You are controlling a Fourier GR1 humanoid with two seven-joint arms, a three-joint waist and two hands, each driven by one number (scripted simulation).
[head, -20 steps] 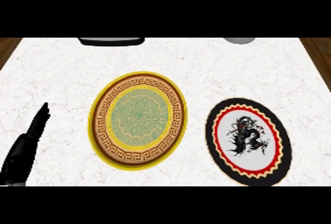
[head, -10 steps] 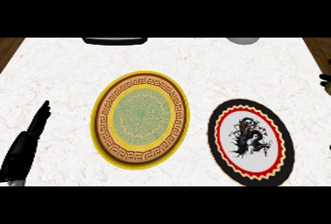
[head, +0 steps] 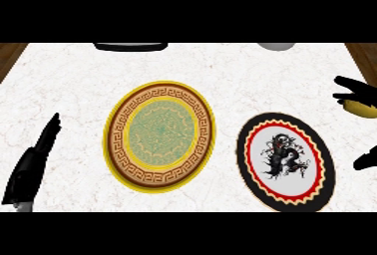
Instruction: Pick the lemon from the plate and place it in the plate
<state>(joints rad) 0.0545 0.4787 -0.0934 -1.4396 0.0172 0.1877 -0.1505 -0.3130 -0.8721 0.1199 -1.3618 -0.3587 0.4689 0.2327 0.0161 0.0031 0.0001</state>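
- Table (head: 74, 89): white marbled top that fills nearly the whole view. Strips of brown wood (head: 10, 56) show beyond its far corners, left and right.
- Yellow plate (head: 160, 137): round, near the middle of the table. It has a yellow rim, a brown band with a key pattern and a pale green patterned centre. Its whole face is in view.
- Dragon plate (head: 285, 162): black rim, red and yellow toothed ring, white centre with a black dragon figure. It lies to the right of the yellow plate, near it but not touching, with a narrow strip of table between them. It sits a little closer to the robot than the yellow plate.
- Lemon (head: 359, 107): yellow, at the view's right edge and partly cut off by it. It is on neither plate; it lies beyond and to the right of the dragon plate, apart from its rim. It sits directly under the right hand's fingers and touches them. Whether it rests on the table or is lifted cannot be told.
- Right hand (head: 353, 88): only partly in view at the right edge. Its black fingers curl over the top of the lemon and grip it. Another black part of the same hand shows lower at the right edge, just beside the dragon plate's rim and apart from the lemon.
- Left hand (head: 33, 164): at the lower left, resting. It is open, with straight fingers held together and pointing away from the robot, well apart from the yellow plate.
- Dark dish (head: 129, 46): at the table's far edge, left of centre, cut off by the top of the view.
- Grey thing (head: 276, 46): at the far edge, right of centre, mostly cut off; its kind cannot be told.
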